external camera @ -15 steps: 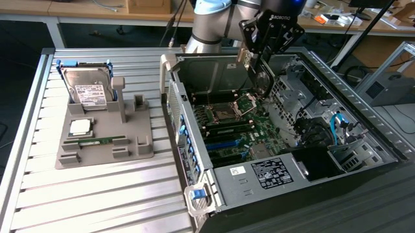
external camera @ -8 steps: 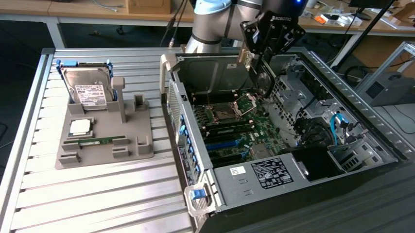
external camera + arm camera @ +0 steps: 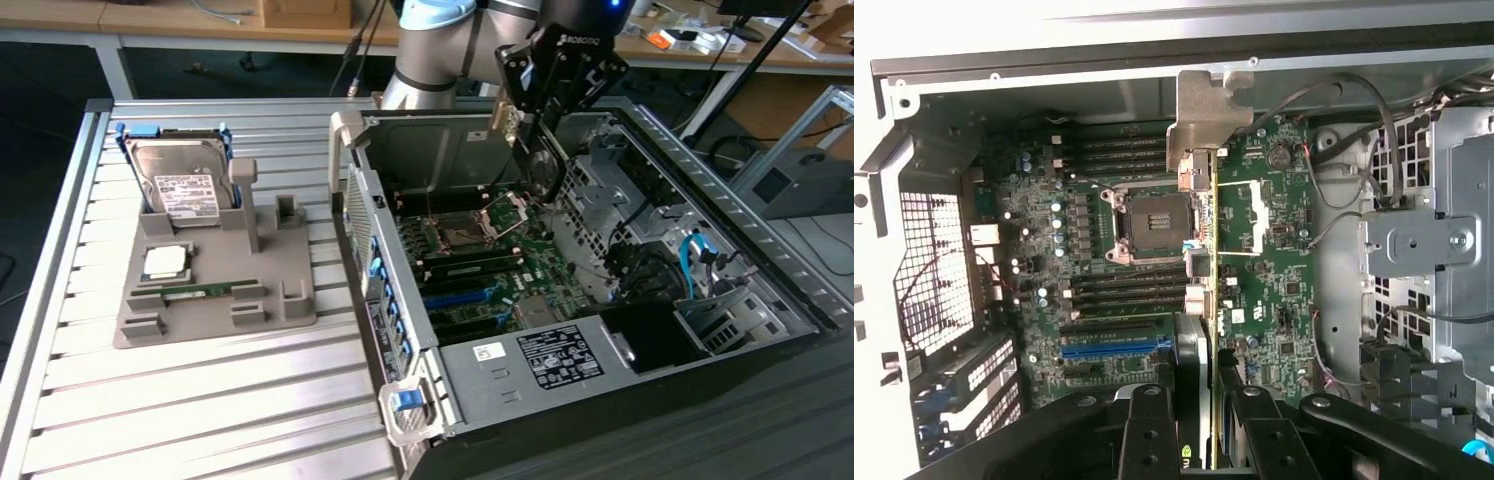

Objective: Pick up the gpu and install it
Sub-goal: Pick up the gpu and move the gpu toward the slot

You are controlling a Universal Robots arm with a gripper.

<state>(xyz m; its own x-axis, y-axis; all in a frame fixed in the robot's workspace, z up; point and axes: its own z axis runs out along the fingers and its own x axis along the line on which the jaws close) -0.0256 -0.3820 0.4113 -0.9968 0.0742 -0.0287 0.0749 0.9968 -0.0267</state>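
Wrist view: where is the gpu [image 3: 1200, 270]?
— Edge-on, clamped between the two fingers [image 3: 1149, 430] of the gripper [image 3: 1204, 440], with its silver bracket at the far end. It hangs over the motherboard [image 3: 1274, 260], running just beside the CPU socket [image 3: 1154, 215].
— And the exterior view?
— The gripper [image 3: 537, 120] grips the gpu [image 3: 539, 165] upright inside the open case [image 3: 747, 250]. Whether the card touches the board, I cannot tell.
— What else?
— To the exterior view's left, well apart from the case, a grey tray [image 3: 280, 300] on the slatted table [image 3: 200, 400] holds a hard drive [image 3: 180, 185], a chip [image 3: 164, 262] and a RAM stick [image 3: 207, 291].
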